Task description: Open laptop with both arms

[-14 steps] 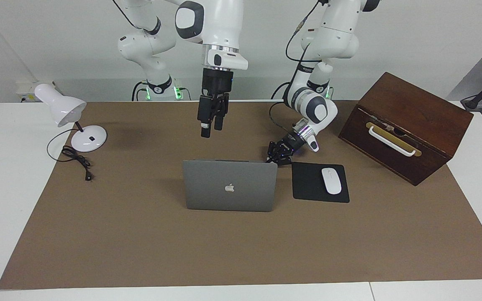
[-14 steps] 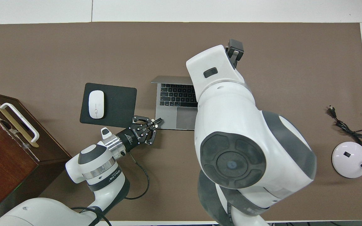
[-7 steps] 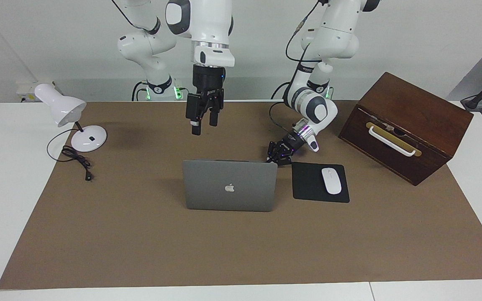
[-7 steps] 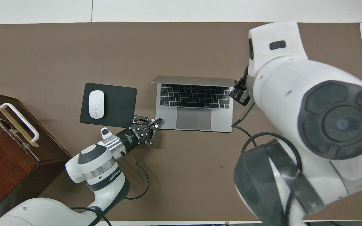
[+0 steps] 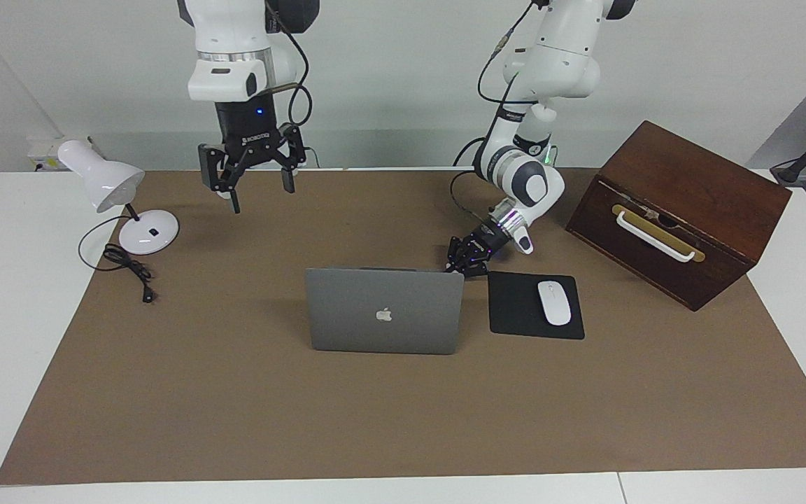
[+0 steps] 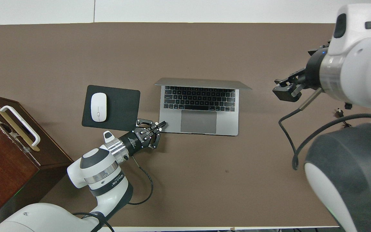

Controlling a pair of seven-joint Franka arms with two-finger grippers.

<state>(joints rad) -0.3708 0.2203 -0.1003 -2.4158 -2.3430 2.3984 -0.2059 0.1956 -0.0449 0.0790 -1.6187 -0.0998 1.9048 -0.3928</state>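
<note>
The silver-grey laptop [image 5: 384, 311] stands open at the middle of the brown mat, its lid upright with the apple logo facing away from the robots. Its keyboard [image 6: 199, 98] shows in the overhead view. My left gripper [image 5: 464, 260] is low at the laptop base's corner nearest the robots, toward the left arm's end. Its fingertips [image 6: 163, 124] are pinched together and touch that corner. My right gripper [image 5: 260, 196] is open and empty, raised over the mat between the lamp and the laptop. One of its fingers [image 6: 282, 91] shows in the overhead view.
A black mousepad [image 5: 515, 315] with a white mouse [image 5: 554, 302] lies beside the laptop toward the left arm's end. A dark wooden box [image 5: 676, 210] with a white handle stands at that end. A white desk lamp [image 5: 105, 183] and its cord [image 5: 130, 267] are at the right arm's end.
My right gripper has risen and swung away from the laptop toward the lamp, turning with its fingers still open. The left gripper and the laptop have not moved.
</note>
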